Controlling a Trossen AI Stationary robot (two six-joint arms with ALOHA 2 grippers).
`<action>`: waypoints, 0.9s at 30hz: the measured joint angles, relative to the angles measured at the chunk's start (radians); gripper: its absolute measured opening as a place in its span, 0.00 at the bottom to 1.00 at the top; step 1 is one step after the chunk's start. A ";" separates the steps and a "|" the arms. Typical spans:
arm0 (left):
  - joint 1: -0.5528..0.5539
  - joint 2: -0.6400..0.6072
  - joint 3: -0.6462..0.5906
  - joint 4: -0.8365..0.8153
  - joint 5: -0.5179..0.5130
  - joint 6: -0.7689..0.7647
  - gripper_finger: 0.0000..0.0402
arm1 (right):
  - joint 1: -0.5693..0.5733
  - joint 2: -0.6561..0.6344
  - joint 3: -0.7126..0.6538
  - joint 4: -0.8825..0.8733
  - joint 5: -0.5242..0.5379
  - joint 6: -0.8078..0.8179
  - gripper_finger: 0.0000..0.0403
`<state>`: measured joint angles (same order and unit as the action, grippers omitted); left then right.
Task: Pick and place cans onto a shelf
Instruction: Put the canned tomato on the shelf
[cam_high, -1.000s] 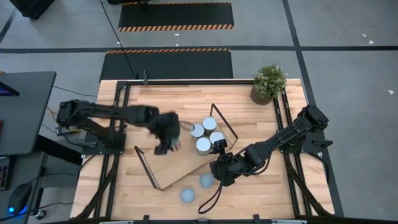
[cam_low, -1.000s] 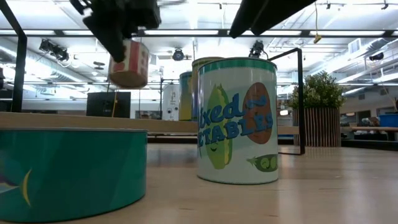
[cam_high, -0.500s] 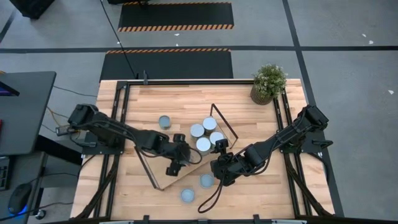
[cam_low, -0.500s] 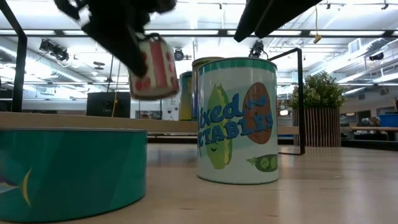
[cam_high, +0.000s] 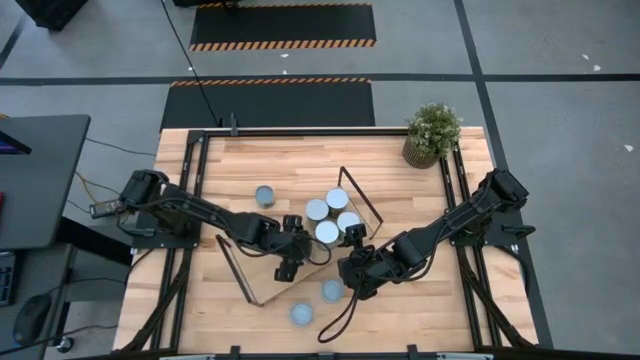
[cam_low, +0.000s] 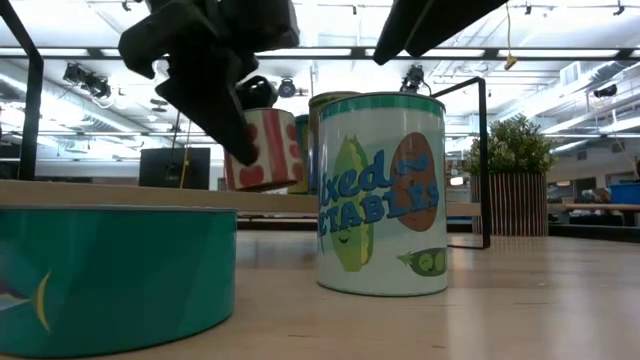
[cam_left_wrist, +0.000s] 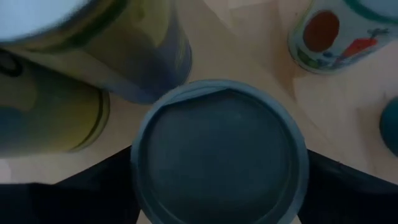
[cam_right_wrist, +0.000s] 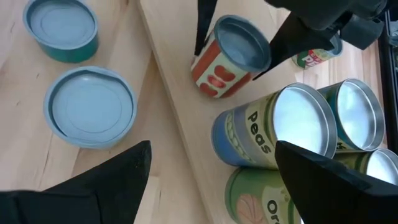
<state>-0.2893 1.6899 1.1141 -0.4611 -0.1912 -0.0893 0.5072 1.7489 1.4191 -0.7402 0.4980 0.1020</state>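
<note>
Over the shelf (cam_high: 290, 268), near its middle, a red-labelled can (cam_right_wrist: 229, 57) is tilted in the left gripper (cam_high: 291, 262), fingers (cam_right_wrist: 203, 25) opening on both sides of its rim; whether its base touches the board can't be told. Just beside it on the shelf stands a cluster of four cans (cam_high: 331, 218), the peas can (cam_right_wrist: 280, 127) closest, crowding the drop spot toward the wire frame (cam_high: 362, 205). Off the shelf, on the table (cam_high: 420, 300), two more cans (cam_high: 319, 301) sit near the front edge, a mixed-vegetables can (cam_low: 381, 194) and a low teal one (cam_low: 110, 275). Another can (cam_high: 264, 194) stands alone behind the shelf. Right gripper (cam_high: 349, 277) hovers just beside the shelf's near corner, wide open, holding nothing. Potted plant (cam_high: 432, 134) at the far right corner, well apart.
</note>
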 joint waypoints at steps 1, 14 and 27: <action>0.000 0.001 0.000 -0.002 0.000 0.003 0.85 | 0.000 0.000 0.000 0.003 0.000 0.000 0.87; -0.016 0.001 0.000 -0.002 -0.088 0.077 0.95 | 0.000 0.000 0.000 0.006 -0.002 0.000 0.87; -0.068 -0.039 -0.001 -0.015 -0.154 0.096 0.95 | 0.000 0.000 0.000 0.013 -0.003 -0.005 0.87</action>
<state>-0.3576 1.6508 1.1133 -0.4757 -0.3453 0.0071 0.5072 1.7489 1.4189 -0.7274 0.4955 0.0971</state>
